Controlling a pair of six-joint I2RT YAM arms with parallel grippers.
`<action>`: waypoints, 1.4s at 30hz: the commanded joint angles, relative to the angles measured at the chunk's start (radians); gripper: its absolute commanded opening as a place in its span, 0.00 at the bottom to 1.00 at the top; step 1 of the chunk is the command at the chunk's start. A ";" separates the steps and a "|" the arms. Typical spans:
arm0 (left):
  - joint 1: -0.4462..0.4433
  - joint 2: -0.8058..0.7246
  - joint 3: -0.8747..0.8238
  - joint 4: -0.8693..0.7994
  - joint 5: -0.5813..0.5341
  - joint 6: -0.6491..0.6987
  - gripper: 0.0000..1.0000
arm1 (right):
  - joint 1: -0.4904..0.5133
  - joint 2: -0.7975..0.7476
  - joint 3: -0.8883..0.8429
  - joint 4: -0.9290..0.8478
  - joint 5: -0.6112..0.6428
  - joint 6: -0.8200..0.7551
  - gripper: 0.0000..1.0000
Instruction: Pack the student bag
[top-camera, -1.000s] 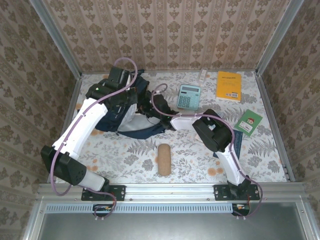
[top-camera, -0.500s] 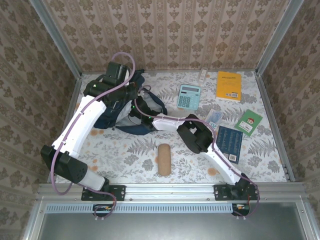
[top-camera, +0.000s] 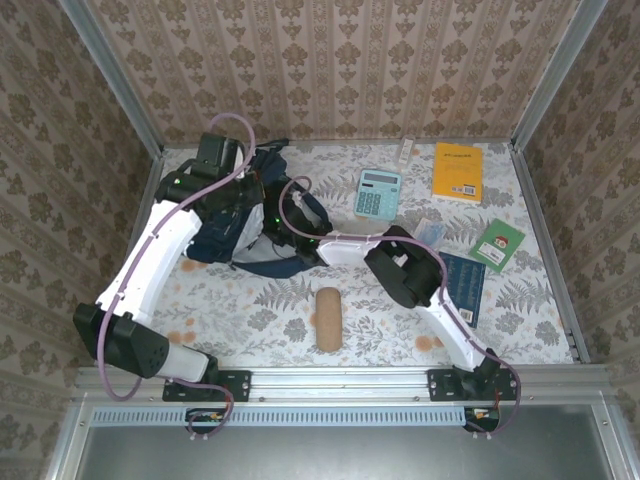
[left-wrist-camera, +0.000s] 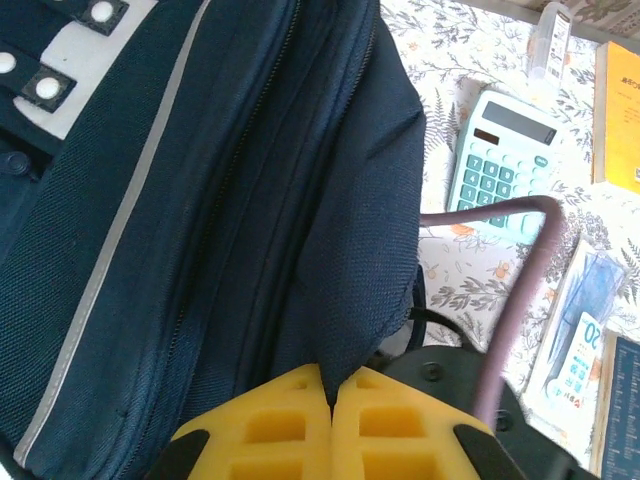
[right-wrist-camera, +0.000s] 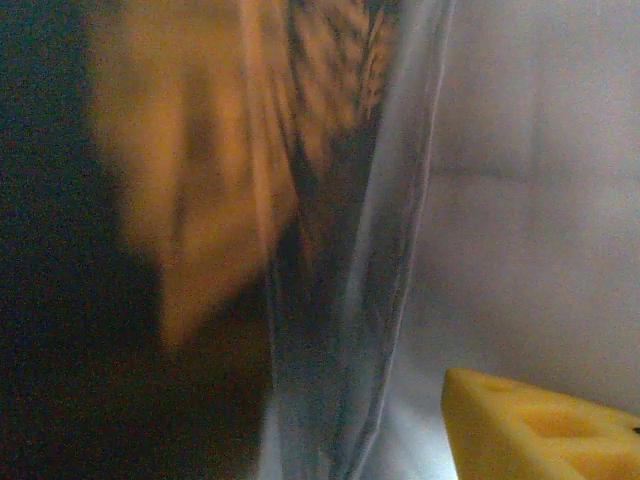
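Observation:
The student bag (top-camera: 222, 232), navy with a white stripe and pale grey lining, lies at the back left of the table. My left gripper (left-wrist-camera: 331, 400) is shut on a fold of navy fabric at the edge of the student bag (left-wrist-camera: 200, 200). My right arm (top-camera: 345, 247) reaches into the bag's mouth, and its gripper is hidden there from above. In the right wrist view the grey lining (right-wrist-camera: 540, 200) is close, with a blurred orange-brown thing (right-wrist-camera: 200, 150) and a clear film (right-wrist-camera: 370, 250) ahead. One yellow finger (right-wrist-camera: 540, 430) sits far off to the right, so the jaws stand open.
A teal calculator (top-camera: 379, 193), an orange book (top-camera: 458, 171), a green booklet (top-camera: 498, 243), a dark blue book (top-camera: 462, 285) and a clear packet (top-camera: 430, 232) lie right of the bag. A cork-coloured roll (top-camera: 328, 318) lies near the front. Patterned walls close in three sides.
My right arm has pushed left into the bag and its jaws have spread. My left arm has drawn slightly back and left, still pinching the bag's fabric.

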 joint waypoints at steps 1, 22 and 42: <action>0.024 -0.075 -0.020 0.076 0.024 -0.020 0.00 | -0.023 -0.122 -0.086 -0.022 -0.023 -0.058 0.64; 0.035 -0.129 -0.143 0.159 0.050 -0.085 0.00 | -0.077 -0.252 -0.222 -0.166 -0.216 -0.127 0.59; -0.028 -0.104 -0.078 0.147 0.055 -0.117 0.00 | -0.024 -0.048 -0.101 0.124 -0.167 0.027 0.11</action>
